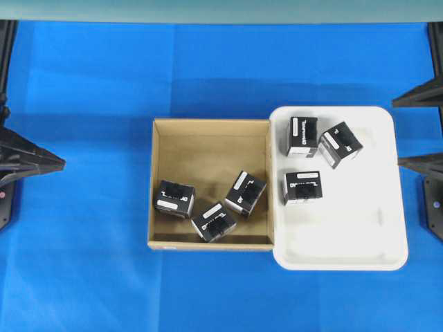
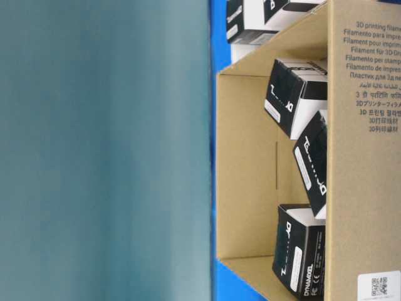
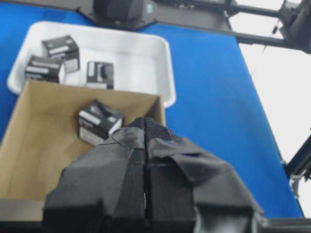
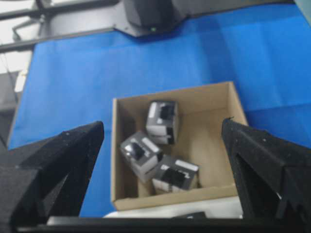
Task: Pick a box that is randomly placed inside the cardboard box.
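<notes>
The brown cardboard box (image 1: 211, 138) sits mid-table and holds three black boxes: one on the left (image 1: 174, 198), one at the front (image 1: 214, 222) and one on the right (image 1: 246, 192). They also show in the right wrist view (image 4: 162, 122) and the table-level view (image 2: 294, 94). My left gripper (image 1: 59, 164) is shut and empty, well left of the cardboard box; in its wrist view (image 3: 146, 127) the fingers are pressed together above the cardboard box (image 3: 43, 145). My right gripper (image 1: 396, 133) is open and empty at the right edge; its wrist view (image 4: 163, 124) looks at the cardboard box (image 4: 214, 126).
A white rounded tray (image 1: 346, 235) touches the cardboard box's right side and holds three more black cartons (image 1: 302, 136), (image 1: 340, 144), (image 1: 304, 187). Blue cloth (image 1: 90, 263) covers the table all round. Arm bases stand at the far edges.
</notes>
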`<control>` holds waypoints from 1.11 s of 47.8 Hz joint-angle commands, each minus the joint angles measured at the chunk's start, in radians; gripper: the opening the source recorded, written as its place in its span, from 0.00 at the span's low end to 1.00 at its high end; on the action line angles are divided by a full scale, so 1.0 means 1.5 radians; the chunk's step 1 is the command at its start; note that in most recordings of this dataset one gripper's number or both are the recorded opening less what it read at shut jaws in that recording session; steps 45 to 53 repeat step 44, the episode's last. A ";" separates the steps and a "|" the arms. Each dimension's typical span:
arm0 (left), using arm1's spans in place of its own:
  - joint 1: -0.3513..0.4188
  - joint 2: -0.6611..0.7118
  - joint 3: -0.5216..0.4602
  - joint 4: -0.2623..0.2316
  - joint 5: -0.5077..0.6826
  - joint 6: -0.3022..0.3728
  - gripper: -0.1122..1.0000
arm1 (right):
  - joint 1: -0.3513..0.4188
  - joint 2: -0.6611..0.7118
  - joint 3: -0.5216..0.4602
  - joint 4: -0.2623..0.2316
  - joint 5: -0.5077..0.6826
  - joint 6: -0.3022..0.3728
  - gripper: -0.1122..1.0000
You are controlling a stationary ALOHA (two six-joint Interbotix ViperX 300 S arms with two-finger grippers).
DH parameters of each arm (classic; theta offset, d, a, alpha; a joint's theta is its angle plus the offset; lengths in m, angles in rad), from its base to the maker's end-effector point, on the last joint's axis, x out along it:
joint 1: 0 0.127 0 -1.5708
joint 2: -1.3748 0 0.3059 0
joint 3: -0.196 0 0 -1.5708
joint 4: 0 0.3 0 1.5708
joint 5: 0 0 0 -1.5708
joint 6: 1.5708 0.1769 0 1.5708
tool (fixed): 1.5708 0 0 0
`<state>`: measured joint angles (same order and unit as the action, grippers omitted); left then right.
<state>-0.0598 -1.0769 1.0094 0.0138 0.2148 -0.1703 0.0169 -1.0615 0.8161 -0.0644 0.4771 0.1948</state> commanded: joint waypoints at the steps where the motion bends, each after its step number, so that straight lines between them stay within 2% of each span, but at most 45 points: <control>1: 0.000 -0.001 -0.007 0.002 -0.003 0.001 0.04 | 0.008 -0.026 0.010 0.005 -0.006 0.001 0.99; 21: 0.004 -0.002 -0.003 0.002 -0.003 0.006 0.04 | 0.008 -0.071 0.031 0.007 -0.006 0.001 0.99; 34: 0.003 0.003 -0.002 0.002 -0.005 0.000 0.04 | 0.008 -0.097 0.051 0.025 0.014 0.001 0.99; 44: 0.003 -0.005 -0.004 0.002 -0.024 0.002 0.04 | 0.008 -0.127 0.089 0.054 0.030 0.001 0.99; 53: 0.003 -0.005 -0.004 0.002 -0.024 0.002 0.04 | 0.008 -0.127 0.089 0.054 0.030 0.001 0.99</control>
